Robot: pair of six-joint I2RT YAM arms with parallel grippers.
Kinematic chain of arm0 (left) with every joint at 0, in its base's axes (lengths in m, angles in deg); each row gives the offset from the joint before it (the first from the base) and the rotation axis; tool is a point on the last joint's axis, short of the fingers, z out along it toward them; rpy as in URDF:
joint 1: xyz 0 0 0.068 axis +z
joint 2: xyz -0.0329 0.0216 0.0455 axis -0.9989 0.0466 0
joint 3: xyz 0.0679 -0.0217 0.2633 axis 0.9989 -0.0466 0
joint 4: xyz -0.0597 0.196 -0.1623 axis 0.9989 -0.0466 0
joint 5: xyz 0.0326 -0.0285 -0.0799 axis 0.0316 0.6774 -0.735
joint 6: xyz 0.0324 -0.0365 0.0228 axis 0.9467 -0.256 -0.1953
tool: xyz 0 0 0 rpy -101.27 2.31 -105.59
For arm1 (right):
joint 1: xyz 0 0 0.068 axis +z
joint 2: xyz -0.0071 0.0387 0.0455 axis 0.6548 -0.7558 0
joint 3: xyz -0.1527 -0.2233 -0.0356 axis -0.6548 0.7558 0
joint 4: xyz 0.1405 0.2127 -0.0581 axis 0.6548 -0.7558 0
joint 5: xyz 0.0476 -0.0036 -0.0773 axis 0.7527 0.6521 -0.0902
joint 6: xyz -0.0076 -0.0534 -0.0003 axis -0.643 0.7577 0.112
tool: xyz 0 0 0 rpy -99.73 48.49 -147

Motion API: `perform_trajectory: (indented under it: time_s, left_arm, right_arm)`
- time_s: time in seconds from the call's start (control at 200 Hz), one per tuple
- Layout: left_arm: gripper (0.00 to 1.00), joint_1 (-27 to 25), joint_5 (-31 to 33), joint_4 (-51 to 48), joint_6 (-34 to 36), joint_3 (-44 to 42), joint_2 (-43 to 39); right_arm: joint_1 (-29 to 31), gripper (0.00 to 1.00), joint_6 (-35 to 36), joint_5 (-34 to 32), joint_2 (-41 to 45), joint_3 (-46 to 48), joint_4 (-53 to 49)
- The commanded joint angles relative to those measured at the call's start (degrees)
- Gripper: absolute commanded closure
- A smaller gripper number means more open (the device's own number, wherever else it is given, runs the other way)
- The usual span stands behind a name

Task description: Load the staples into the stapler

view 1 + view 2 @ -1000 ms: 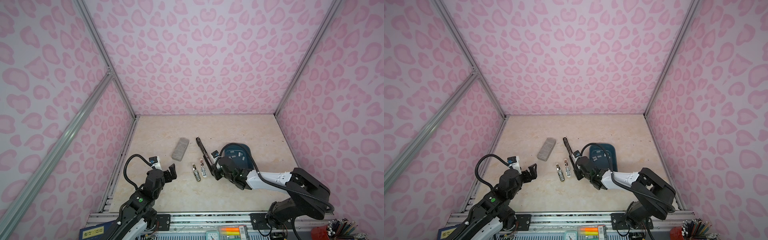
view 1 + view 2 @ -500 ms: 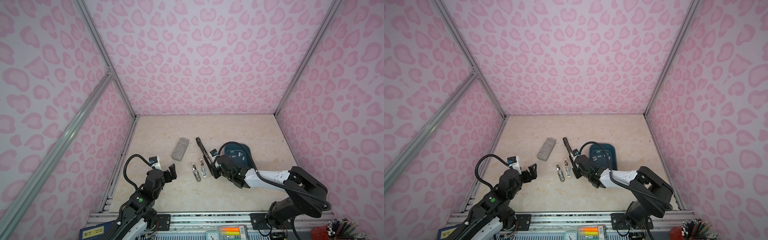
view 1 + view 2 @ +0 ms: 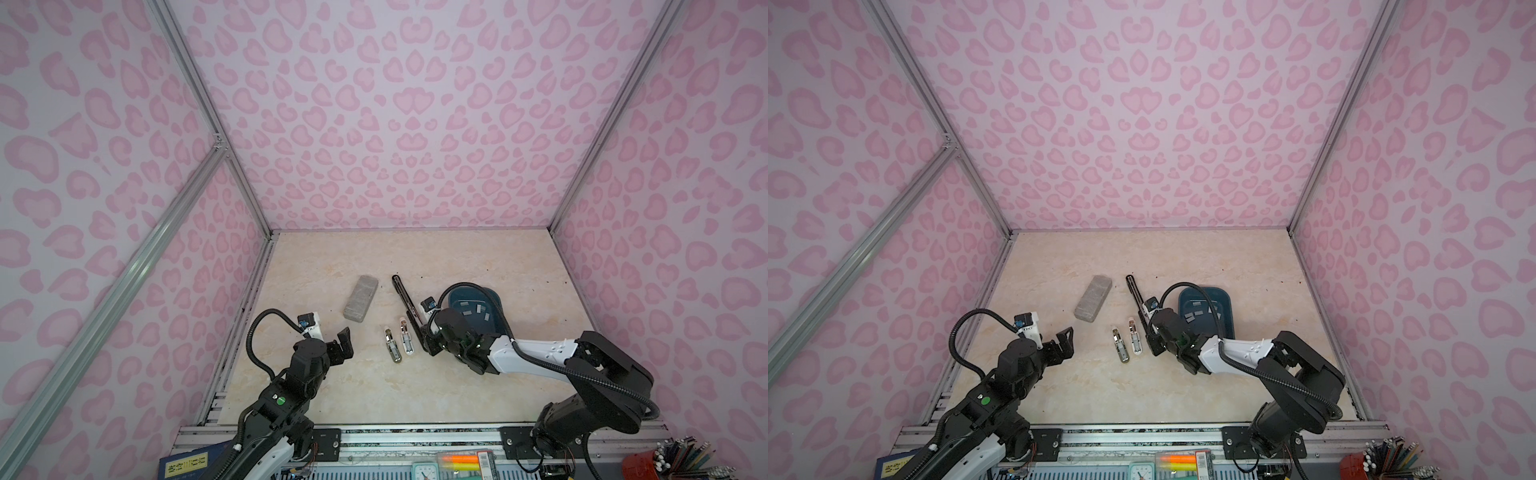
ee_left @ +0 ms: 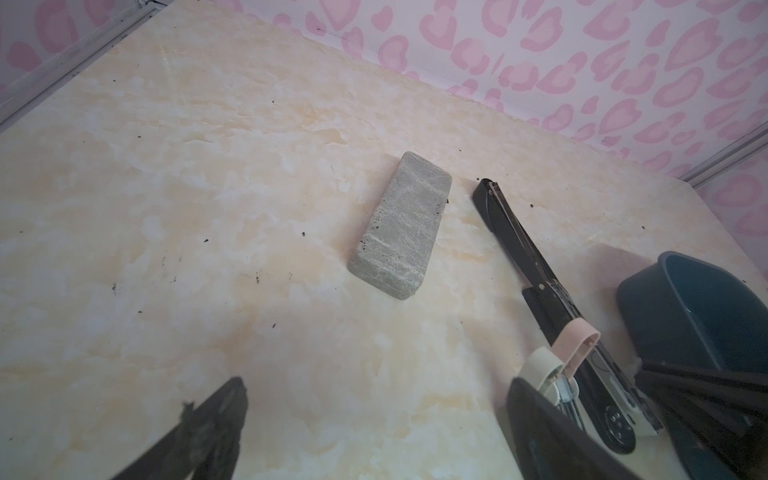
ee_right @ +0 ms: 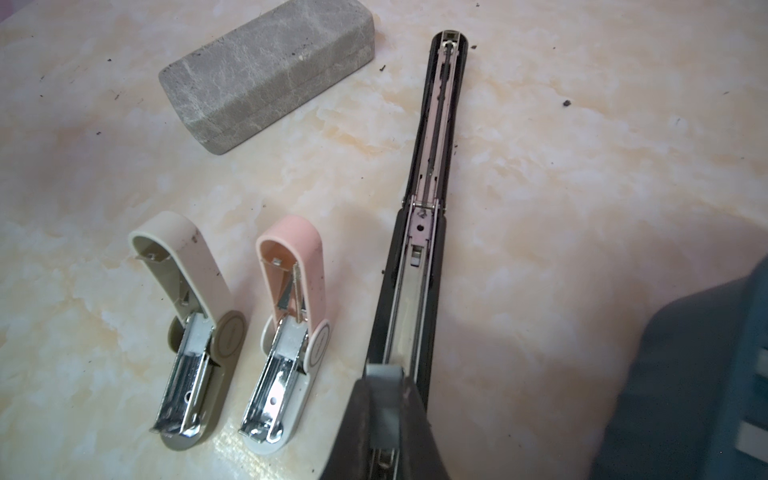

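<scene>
The long black stapler (image 3: 404,300) (image 3: 1135,296) lies folded out flat on the table, its metal channel (image 5: 432,166) facing up. My right gripper (image 3: 429,341) (image 3: 1156,340) (image 5: 384,401) is shut on a small grey strip of staples (image 5: 384,376), held right over the near end of that channel. More staples (image 3: 473,309) (image 3: 1198,309) lie in the dark blue tray (image 3: 496,299). My left gripper (image 3: 341,343) (image 3: 1062,337) (image 4: 374,388) hovers open and empty over bare table, left of the stapler (image 4: 511,232).
Two small staplers lie open left of the black one, a beige one (image 3: 392,351) (image 5: 187,316) and a pink one (image 3: 406,340) (image 5: 286,324). A grey speckled block (image 3: 360,298) (image 4: 401,224) (image 5: 266,70) sits farther back. Pink patterned walls enclose the table.
My right gripper has crept slightly to the left along the stapler with the strip still in it. The left arm has not moved.
</scene>
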Motion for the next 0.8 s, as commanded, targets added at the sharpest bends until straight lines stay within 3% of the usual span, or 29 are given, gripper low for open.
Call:
perform_trajectory:
  time_s: [0.0, 0.795]
  left_arm:
    - [0.02, 0.0, 0.4, 1.2, -0.4, -0.1, 0.0]
    - [0.02, 0.0, 0.3, 1.2, -0.4, -0.3, 0.0]
  right_arm:
    - [0.0, 1.00, -0.1, 0.3, -0.6, 0.0, 0.3]
    - [-0.1, 1.00, -1.2, 0.9, -0.4, 1.6, 1.4]
